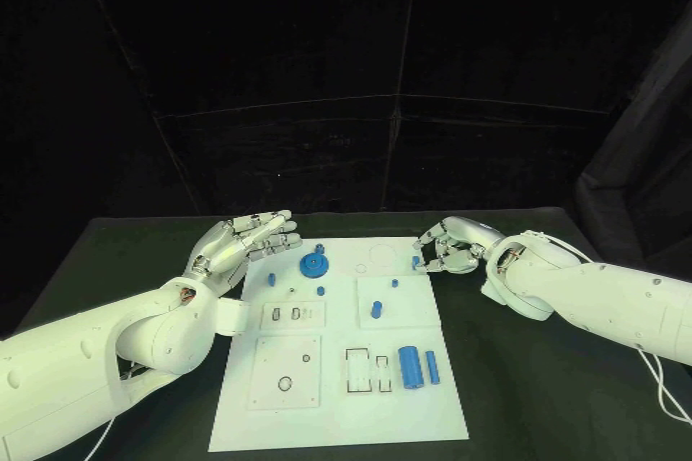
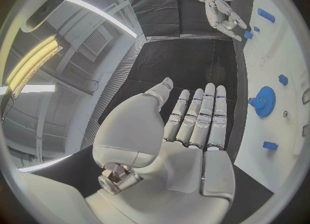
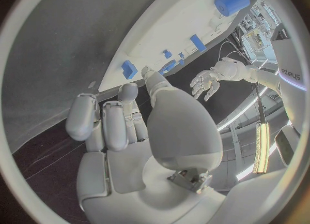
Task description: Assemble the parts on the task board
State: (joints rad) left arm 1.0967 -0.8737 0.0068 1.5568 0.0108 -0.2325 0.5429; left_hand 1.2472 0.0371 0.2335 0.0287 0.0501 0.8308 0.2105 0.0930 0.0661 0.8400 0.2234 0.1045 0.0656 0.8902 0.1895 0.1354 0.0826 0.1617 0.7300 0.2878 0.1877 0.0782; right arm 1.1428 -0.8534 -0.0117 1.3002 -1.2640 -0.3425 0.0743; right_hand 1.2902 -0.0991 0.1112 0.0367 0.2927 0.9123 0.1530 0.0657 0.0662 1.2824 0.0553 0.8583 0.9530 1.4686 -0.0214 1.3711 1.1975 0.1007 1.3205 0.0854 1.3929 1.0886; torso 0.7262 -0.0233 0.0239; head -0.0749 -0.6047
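At the centre of the black table (image 1: pixel 548 401) lies the white task board (image 1: pixel 339 401), its long side running away from the robot. Blue parts rest on it: a gear-shaped disc (image 1: pixel 312 266) near the far left, a small peg (image 1: pixel 271 278) beside the disc, a short oblong piece (image 1: pixel 376 308) mid-board, and a thick cylinder (image 1: pixel 410 366) with a thinner bar (image 1: pixel 431 367) just beside it near the right edge. Left hand (image 1: pixel 245 243): hovering off the board's far-left edge, palm open, fingers (image 2: pixel 203 115) straight and close together, holding nothing. Right hand (image 1: pixel 450 251): at the board's far-right edge, fingers (image 3: pixel 103 125) curled inward, with a small blue block (image 3: pixel 129 69) just beside the fingertips. That block is neither touched nor pinched.
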